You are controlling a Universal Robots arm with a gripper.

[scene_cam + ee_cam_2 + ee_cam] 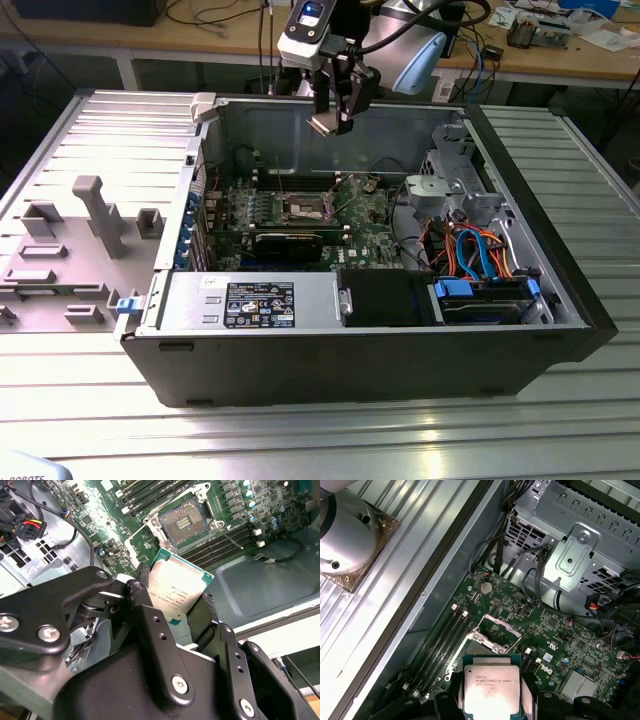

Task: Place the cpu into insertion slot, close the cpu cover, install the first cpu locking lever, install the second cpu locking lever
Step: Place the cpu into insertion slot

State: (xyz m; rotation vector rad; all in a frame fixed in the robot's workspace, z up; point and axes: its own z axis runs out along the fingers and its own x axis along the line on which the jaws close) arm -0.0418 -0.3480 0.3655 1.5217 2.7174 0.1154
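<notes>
Gripper (pixel 332 120) clamped on cpu (pixel 177 592) above open case (pixel 400 370).
In the exterior view, the insertion slot (pixel 305 208) lies at about 6 o'clock from the gripper, well apart.

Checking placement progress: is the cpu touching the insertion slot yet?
Apart. In the exterior view the tool holds the cpu high above the insertion slot.

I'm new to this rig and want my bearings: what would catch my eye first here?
The end effector hangs above the open computer case, clamped on the cpu by its edges. Below, on the green motherboard, the insertion slot sits bare, no chip in it.
</notes>
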